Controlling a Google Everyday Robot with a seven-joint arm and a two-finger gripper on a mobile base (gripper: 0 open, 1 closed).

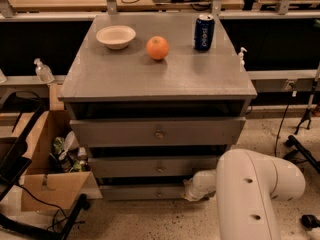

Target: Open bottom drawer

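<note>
The bottom drawer is the lowest and narrowest grey front of the cabinet, with a small round metal knob at its centre. My white arm reaches in from the lower right. Its gripper sits at the right part of that drawer front, a short way right of the knob and close to the floor. The arm's wrist covers the drawer's right end.
On the grey cabinet top stand a white bowl, an orange and a blue can. An open cardboard box with clutter sits on the floor at the left. Stand legs and cables lie at the right.
</note>
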